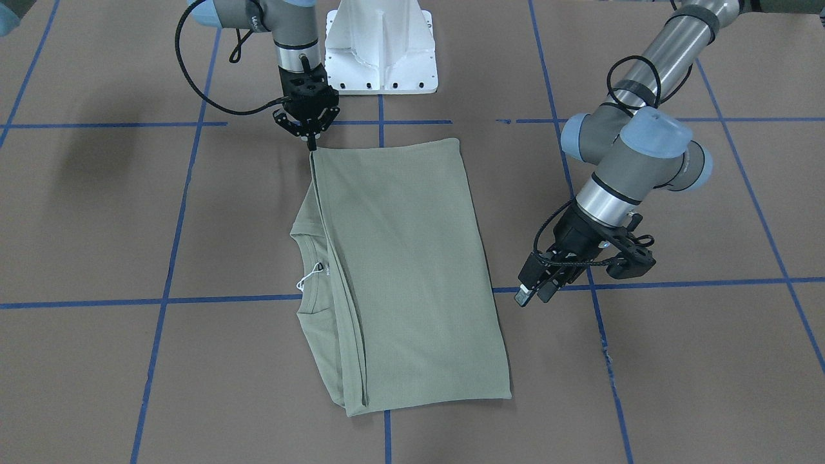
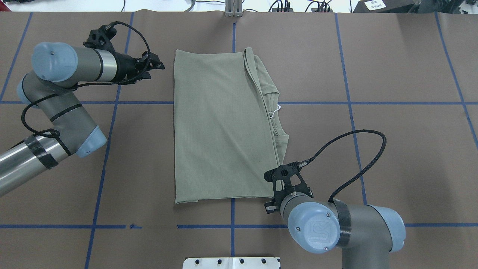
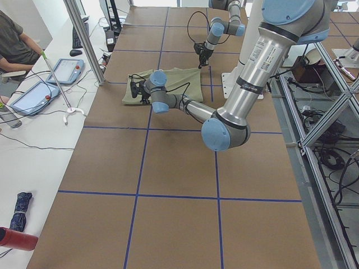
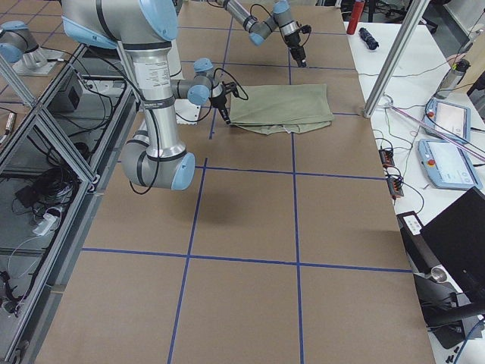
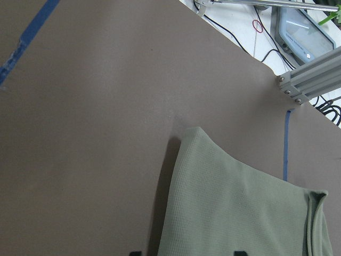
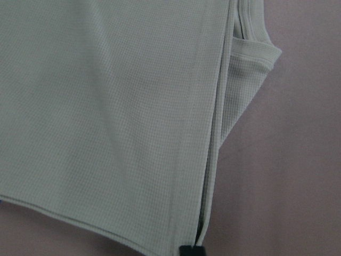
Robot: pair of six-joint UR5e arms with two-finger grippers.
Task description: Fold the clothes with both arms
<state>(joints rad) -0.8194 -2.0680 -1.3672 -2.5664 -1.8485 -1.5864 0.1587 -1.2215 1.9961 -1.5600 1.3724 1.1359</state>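
The clothes are one sage-green shirt (image 1: 406, 270) (image 2: 216, 127), lying folded lengthwise and flat on the brown table. Its collar and white hang tag (image 1: 308, 277) (image 2: 275, 110) peek out along one long edge. My right gripper (image 1: 313, 145) (image 6: 192, 250) is pinched shut on the shirt's corner nearest the robot base, at the layered fold edge. My left gripper (image 1: 533, 295) (image 2: 156, 69) hovers open beside the opposite far corner, apart from the cloth. In the left wrist view the shirt corner (image 5: 240, 213) lies ahead, with both fingertips spread wide at the bottom edge.
The white pedestal base (image 1: 380, 51) (image 2: 231, 262) stands at the robot's side of the table. Blue tape lines (image 1: 161, 300) grid the brown surface. An aluminium post (image 3: 84, 39) and control tablets (image 3: 33, 95) sit past the far edge, where a person (image 3: 11, 39) is seated.
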